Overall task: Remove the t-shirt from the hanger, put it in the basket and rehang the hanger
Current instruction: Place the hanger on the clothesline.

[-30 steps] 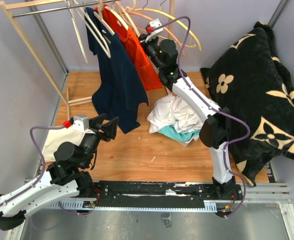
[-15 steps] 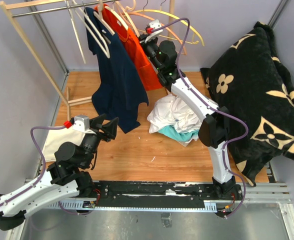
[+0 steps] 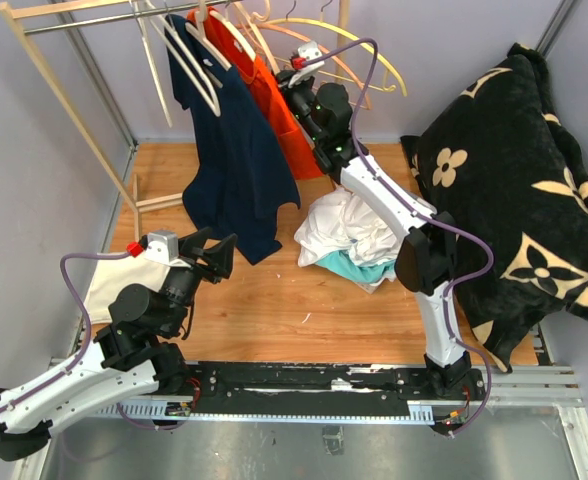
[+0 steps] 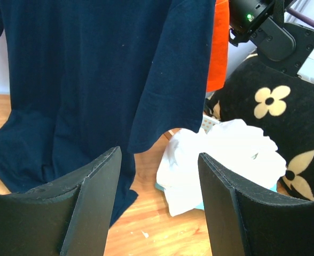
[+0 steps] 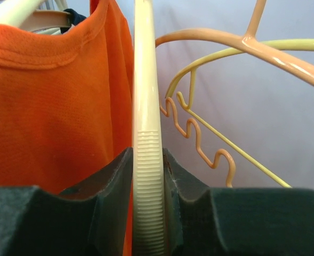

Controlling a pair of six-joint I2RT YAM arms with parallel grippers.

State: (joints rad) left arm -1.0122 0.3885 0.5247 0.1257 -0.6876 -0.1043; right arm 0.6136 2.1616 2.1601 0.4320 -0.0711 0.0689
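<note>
A: 2 grippers: how do they stand?
B: Up at the rail [image 3: 94, 20], the right gripper [image 5: 147, 162] is clamped narrow on the cream hanger [image 5: 146, 80]. The left gripper [image 4: 159, 176] gapes wide, holding nothing, low in front of the navy shirt [image 4: 93, 80].
A: Where is the t-shirt?
B: The orange t-shirt [image 5: 50, 106] hangs on another hanger, just beside the navy shirt.

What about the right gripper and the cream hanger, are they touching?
Touching. Right wrist view: the right gripper clamps the cream hanger from both sides.
</note>
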